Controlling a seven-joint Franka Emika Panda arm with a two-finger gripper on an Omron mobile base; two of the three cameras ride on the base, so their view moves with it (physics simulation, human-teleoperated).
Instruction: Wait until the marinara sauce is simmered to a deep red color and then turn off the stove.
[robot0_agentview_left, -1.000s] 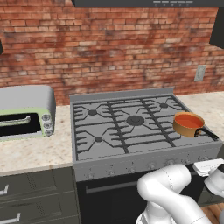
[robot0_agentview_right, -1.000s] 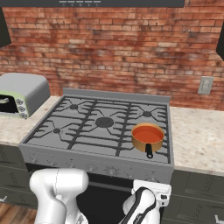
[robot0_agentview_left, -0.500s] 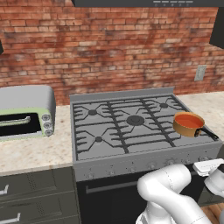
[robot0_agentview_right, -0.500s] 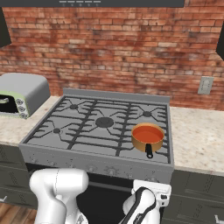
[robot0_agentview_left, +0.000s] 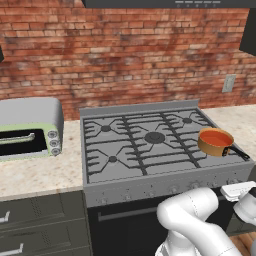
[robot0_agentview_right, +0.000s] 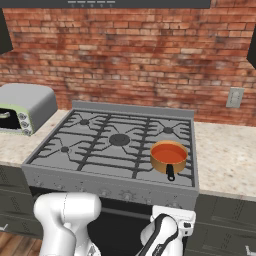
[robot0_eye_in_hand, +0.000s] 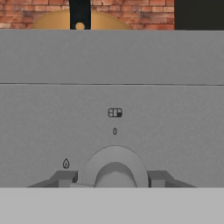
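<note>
We see the stove (robot0_agentview_left: 150, 150) set between two runs of speckled counter, and the little copper saucepan (robot0_agentview_right: 169, 156) on its front right burner, near the front right corner of the cooktop, dark handle pointing toward the front edge. The marinara sauce (robot0_agentview_right: 169, 154) inside reads orange-red, smooth and flat; whether that counts as deep red yet we judge doubtful, so waiting probably goes on.

In the hand view the gripper (robot0_eye_in_hand: 114, 177) sits right at the stove's front panel, its two dark fingers (robot0_eye_in_hand: 64, 178) on either side of a round grey knob (robot0_eye_in_hand: 114, 168), pinching it or just about to; contact itself we cannot confirm. Above the knob sit a small burner diagram and a zero mark, a flame icon to its left. The saucepan's bottom and handle show over the top edge of the panel, so this is likely the knob for that burner.

Handling: the knob is rigid, small and smooth, so slip is the risk. We would grip it across its round body, squarely, and twist without pulling. The pan needs no touching; liquid would slosh.

Surroundings: grey-and-green toaster oven (robot0_agentview_left: 30, 130) on the left counter, red brick wall (robot0_agentview_left: 125, 55) behind, a wall outlet (robot0_agentview_right: 234, 97) at right, dark cabinets below.
</note>
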